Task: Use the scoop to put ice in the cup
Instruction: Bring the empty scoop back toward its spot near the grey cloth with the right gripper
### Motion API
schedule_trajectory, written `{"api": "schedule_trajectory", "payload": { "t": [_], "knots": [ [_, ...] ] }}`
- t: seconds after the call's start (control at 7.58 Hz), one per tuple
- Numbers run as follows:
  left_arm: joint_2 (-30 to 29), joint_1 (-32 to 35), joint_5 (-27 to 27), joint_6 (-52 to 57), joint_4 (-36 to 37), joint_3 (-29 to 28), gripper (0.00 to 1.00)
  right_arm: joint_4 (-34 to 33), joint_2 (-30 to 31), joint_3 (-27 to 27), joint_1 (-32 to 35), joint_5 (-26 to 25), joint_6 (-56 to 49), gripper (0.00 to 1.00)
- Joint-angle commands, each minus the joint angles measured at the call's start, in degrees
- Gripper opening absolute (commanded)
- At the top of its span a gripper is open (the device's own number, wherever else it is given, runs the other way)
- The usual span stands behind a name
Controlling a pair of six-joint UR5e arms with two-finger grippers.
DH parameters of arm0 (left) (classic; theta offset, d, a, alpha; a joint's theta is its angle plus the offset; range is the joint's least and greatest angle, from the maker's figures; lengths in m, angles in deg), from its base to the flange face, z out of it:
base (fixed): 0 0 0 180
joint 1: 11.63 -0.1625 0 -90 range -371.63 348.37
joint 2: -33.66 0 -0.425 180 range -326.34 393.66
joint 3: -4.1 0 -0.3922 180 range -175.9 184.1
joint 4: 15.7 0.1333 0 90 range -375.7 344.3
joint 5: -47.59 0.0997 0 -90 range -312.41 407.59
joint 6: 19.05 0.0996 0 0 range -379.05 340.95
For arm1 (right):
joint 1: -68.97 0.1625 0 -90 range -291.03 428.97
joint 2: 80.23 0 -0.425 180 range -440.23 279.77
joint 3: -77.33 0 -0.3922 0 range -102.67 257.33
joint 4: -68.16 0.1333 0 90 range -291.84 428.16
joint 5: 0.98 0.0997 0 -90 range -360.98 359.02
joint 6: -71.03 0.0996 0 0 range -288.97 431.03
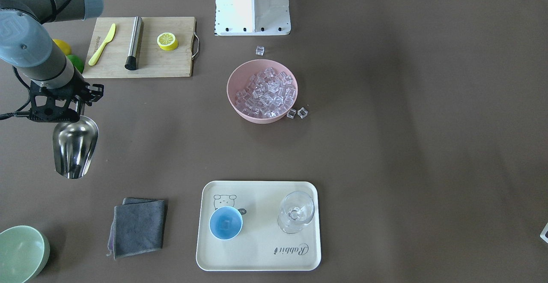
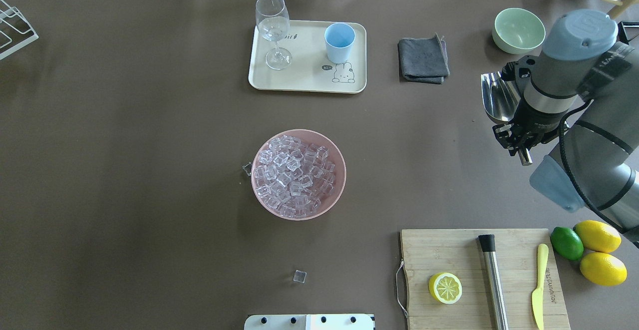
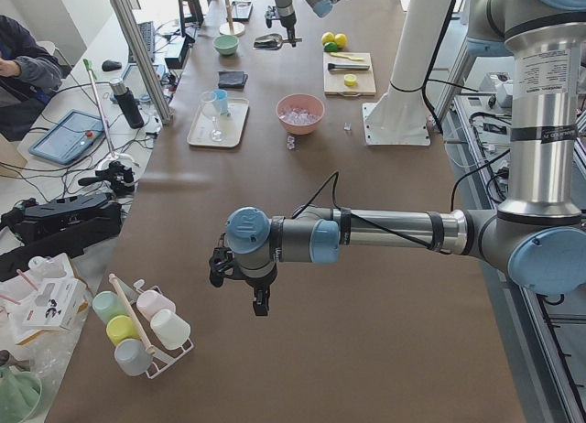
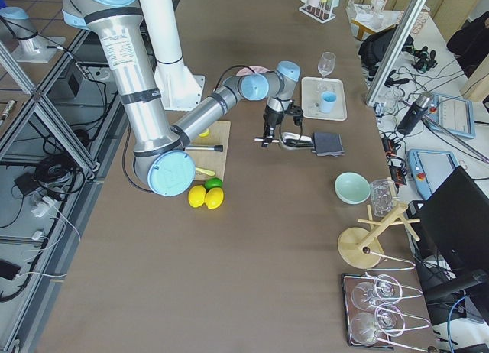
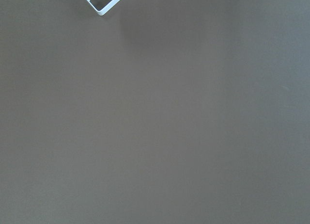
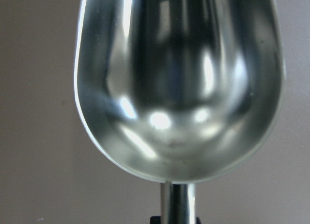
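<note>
Holding the shiny steel trough-shaped scoop (image 1: 76, 146) by its tubular handle, the right pincer (image 2: 517, 139) pinches it aloft, well to the robot's right of the round pink bowl (image 2: 335, 195). The clear glassy ice cubes (image 2: 292, 175) are heaped in that bowl. The small light-blue round cup (image 2: 339, 43) stands on a cream tray (image 2: 259, 83) beyond the bowl, on the side away from the robot's base.

The step in hand appears to be putting the scoop down. The scoop should be lowered to the tabletop and let go, away from the bowl. Loose cubes (image 1: 297, 113) already lie on the tabletop (image 1: 406, 146) just beside the bowl.

The right wrist view shows the trough bare. The front-facing view looks straight into the cup, where a pale shape may be a cube. The left pincer (image 3: 259, 304) shows only in the left side view, far from the bowl, and I cannot tell whether it is spread or pressed together.
</note>
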Motion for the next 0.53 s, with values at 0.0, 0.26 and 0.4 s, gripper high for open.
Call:
{"api": "schedule_trajectory", "payload": {
  "t": [0.0, 0.26, 0.4],
  "knots": [
    [0.0, -0.1, 0.1, 0.0, 0.0, -0.4, 0.98, 15.2, 4.5, -6.1, -3.7, -0.9, 6.0, 0.00],
    [0.0, -0.1, 0.1, 0.0, 0.0, -0.4, 0.98, 16.5, 4.3, -8.1, -4.2, -0.9, 8.3, 0.00],
    [0.0, -0.1, 0.1, 0.0, 0.0, -0.4, 0.98, 16.5, 4.3, -8.5, -4.2, -0.7, 8.3, 0.00]
  ]
}}
